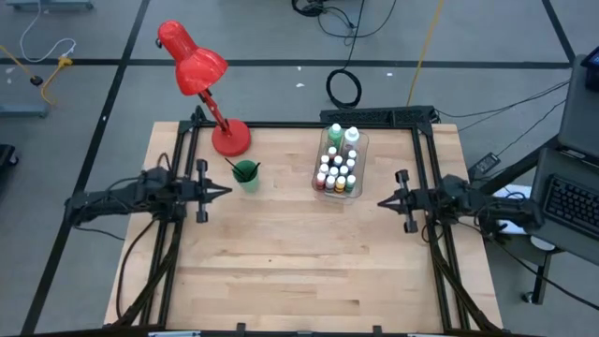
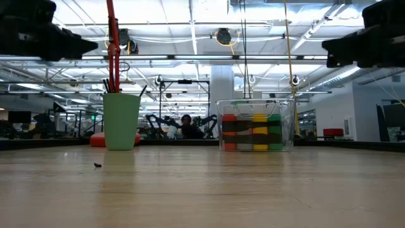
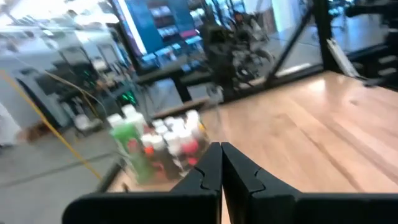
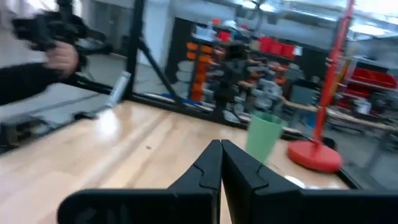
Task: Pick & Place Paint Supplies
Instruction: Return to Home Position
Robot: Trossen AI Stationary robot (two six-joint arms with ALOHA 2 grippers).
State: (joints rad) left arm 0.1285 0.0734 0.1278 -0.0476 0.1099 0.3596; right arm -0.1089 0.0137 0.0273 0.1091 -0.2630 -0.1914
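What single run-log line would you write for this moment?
left claw: shut, empty, raised, left side | right claw: shut, empty, raised, right side | paint bottles: in clear bin | brushes: in green cup

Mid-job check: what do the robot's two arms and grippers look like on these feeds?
The left arm and right arm are black, slim and jointed. The left gripper and right gripper each have a short black crossbar behind two black fingers tapering to a point, with stepped inner edges. No markings show.
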